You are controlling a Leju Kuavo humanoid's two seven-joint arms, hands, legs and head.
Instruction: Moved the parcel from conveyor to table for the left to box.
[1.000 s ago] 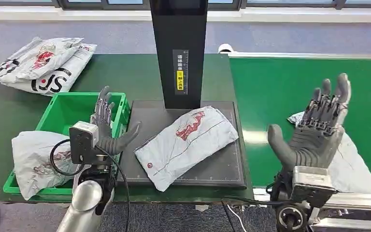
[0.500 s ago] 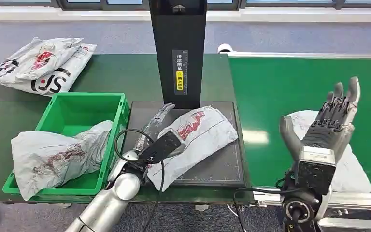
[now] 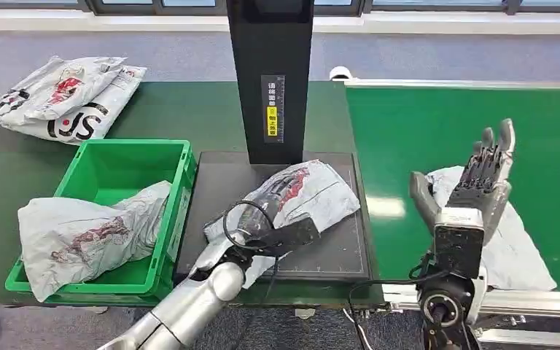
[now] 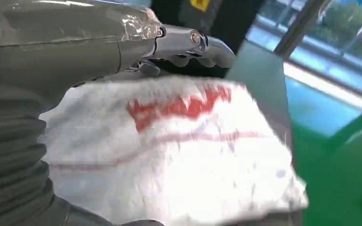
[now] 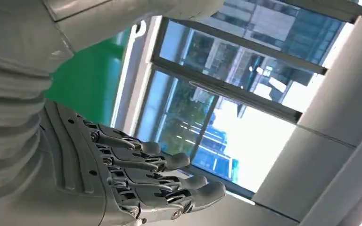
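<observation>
A grey parcel with red print (image 3: 321,195) (image 4: 179,155) lies on the black plate (image 3: 335,251) in front of the black post. My left hand (image 3: 278,197) (image 4: 122,42) reaches across it from the near left, its fingers stretched over the parcel's top and resting on it, nothing closed around it. My right hand (image 3: 472,186) (image 5: 122,174) is raised over the green conveyor (image 3: 423,124) with its fingers apart and upright, holding nothing. Behind that hand another grey parcel (image 3: 518,248) lies on the belt.
A green bin (image 3: 117,164) stands left of the plate with a grey parcel (image 3: 80,233) draped over its near-left corner. Several more parcels (image 3: 65,95) are piled at the back left of the dark green table (image 3: 182,109). The black post (image 3: 270,73) rises behind the plate.
My left arm swung from the bin's edge rightward onto the parcel on the plate. My right hand drew back and lower over the belt, still spread.
</observation>
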